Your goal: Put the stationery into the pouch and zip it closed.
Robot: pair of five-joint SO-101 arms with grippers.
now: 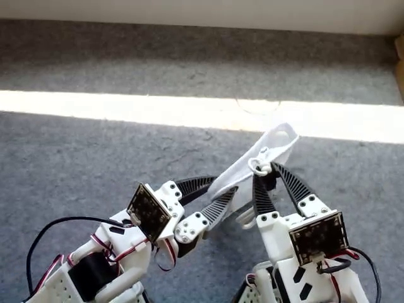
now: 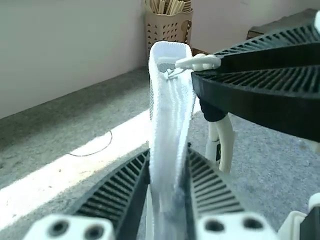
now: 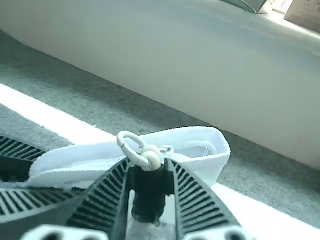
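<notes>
A white fabric pouch (image 1: pixel 268 150) is held up off the grey carpet between the two arms. My left gripper (image 1: pixel 226 185) is shut on the pouch's near end; in the left wrist view its ribbed black fingers (image 2: pixel 125 190) squeeze the fabric (image 2: pixel 170 125) edge-on. My right gripper (image 1: pixel 265 170) is shut on the zipper pull (image 1: pixel 259 167), a white bead with a ring (image 3: pixel 131 142), at the pouch's top edge (image 3: pixel 195 150). That same pull (image 2: pixel 197 61) sits pinched near the pouch's far end in the left wrist view. The pouch's inside is partly visible.
Grey carpet (image 1: pixel 95 158) covers the floor, crossed by a bright sunlit strip (image 1: pixel 126 106). A thin wire loop (image 1: pixel 257 107) lies on the strip. A pale wall runs along the far side. A woven basket of wooden sticks (image 2: pixel 167 25) stands by the wall.
</notes>
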